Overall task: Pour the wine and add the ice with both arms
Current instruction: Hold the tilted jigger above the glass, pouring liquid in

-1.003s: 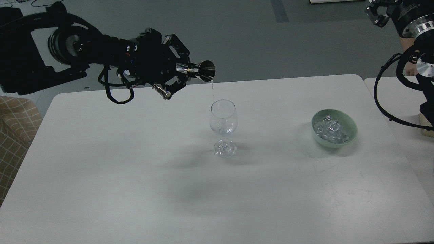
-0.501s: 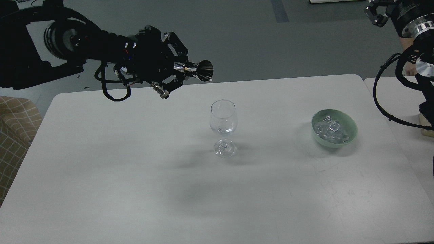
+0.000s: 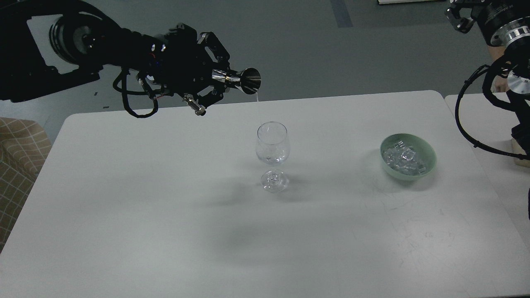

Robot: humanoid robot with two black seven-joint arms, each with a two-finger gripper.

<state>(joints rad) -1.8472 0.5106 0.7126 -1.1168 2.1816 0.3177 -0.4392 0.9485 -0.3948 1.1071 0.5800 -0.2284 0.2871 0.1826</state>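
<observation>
The wine glass (image 3: 272, 155) stands upright on the white table (image 3: 165, 215), near its middle, with a little clear liquid in the bottom of its bowl. Everything else is placed from that glass.

Up and to the left of the glass, above the table's far edge, the left gripper (image 3: 221, 80) is clenched around the narrow waist of a silver jigger (image 3: 242, 80). The jigger lies tipped on its side, its open cone mouth facing right, higher than the glass and not touching it. A thin drip of clear liquid (image 3: 257, 97) hangs from the lower lip of the cone, just above and slightly left of the glass rim. The black left arm (image 3: 95, 45) runs off leftward from there, with a looped cable beneath it.

To the right of the glass, well apart from it, a pale green bowl (image 3: 430, 159) sits on the table holding the ice (image 3: 402, 159), a heap of small clear cubes.

Far up and to the right of the glass, at the corner of the view, the right gripper (image 3: 457, 18) is only partly in view; whether it is released or clenched cannot be told
</observation>
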